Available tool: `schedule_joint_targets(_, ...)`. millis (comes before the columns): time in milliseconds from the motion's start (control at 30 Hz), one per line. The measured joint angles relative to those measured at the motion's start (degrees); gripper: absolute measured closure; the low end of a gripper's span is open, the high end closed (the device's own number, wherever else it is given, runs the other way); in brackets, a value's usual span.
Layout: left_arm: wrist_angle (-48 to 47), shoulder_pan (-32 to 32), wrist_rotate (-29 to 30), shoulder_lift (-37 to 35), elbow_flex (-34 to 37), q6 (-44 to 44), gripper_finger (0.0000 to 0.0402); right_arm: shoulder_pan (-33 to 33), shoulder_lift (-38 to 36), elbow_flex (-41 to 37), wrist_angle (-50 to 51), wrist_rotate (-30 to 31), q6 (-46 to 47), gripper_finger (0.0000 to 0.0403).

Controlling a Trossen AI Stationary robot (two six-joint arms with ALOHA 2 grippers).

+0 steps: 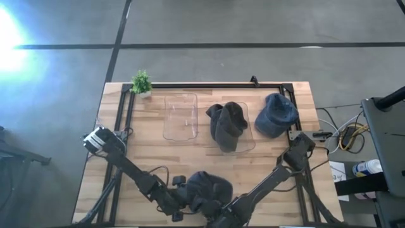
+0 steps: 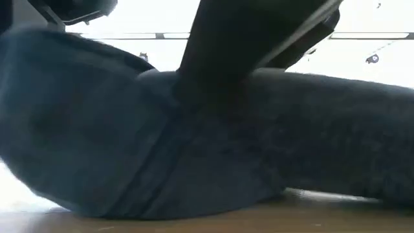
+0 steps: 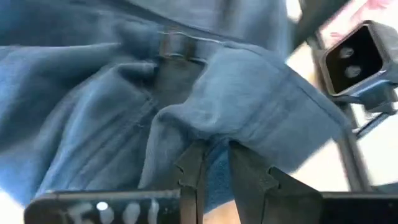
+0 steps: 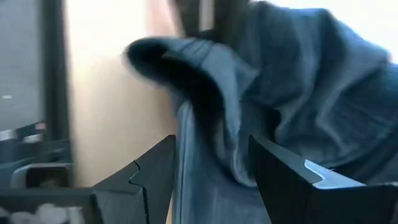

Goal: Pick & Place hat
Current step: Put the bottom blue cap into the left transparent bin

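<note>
A blue cloth hat (image 1: 212, 185) lies at the table's near edge, between my two grippers, and fills the low view (image 2: 129, 129). Its underside (image 2: 194, 207) rests on the wooden table. My left gripper (image 1: 183, 199) comes at the hat from the left and is shut on its cloth (image 3: 214, 165). My right gripper (image 1: 223, 212) is on the hat's right side. Its fingers stand wide apart (image 4: 211, 168), with a hanging fold of the hat (image 4: 208, 143) between them. My left gripper pinches a fold of the hat's edge (image 3: 211, 134) between its two fingers (image 3: 193, 168), slanting down from the table's left. The hat bunches up beyond the fingers, and its underside is on the table. My right gripper has a fold of the hat between its open fingers (image 4: 155, 171); I cannot tell whether they touch it.
At the back stand a small plant (image 1: 142, 82), a clear tray (image 1: 180, 117) and a second clear tray holding a dark hat (image 1: 228, 125). A blue cap (image 1: 276, 115) lies at the far right. A black frame (image 1: 209, 85) runs round the table.
</note>
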State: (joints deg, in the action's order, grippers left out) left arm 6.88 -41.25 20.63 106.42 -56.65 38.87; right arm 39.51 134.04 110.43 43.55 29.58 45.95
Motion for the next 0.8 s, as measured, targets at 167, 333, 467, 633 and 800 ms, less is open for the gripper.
schedule_joint_targets(167, 2.9, 0.2, -0.9, 2.4, -1.5, -1.7, 0.0339, -0.2, 1.3, 1.5, 2.0, 0.6, 0.0, 0.0207)
schedule_joint_targets(333, 3.1, 0.4, -1.7, 2.7, -2.2, -3.4, 0.0339, -0.1, 2.6, 1.9, 1.9, 0.4, -7.6, 0.0207)
schedule_joint_targets(467, 3.0, 0.4, -2.2, 2.5, -2.2, -4.0, 0.0339, -0.8, 3.3, 1.2, 2.5, -1.2, -11.1, 0.021)
schedule_joint_targets(633, 2.2, 0.1, -2.6, 0.6, -2.3, -1.1, 0.0339, -2.1, 3.2, -0.2, 3.3, -2.9, -11.4, 0.0251)
schedule_joint_targets(800, -1.0, -1.1, -1.4, -5.7, -2.5, 2.3, 0.0339, -2.9, 2.0, -0.1, 3.0, -4.2, -12.1, 0.0352)
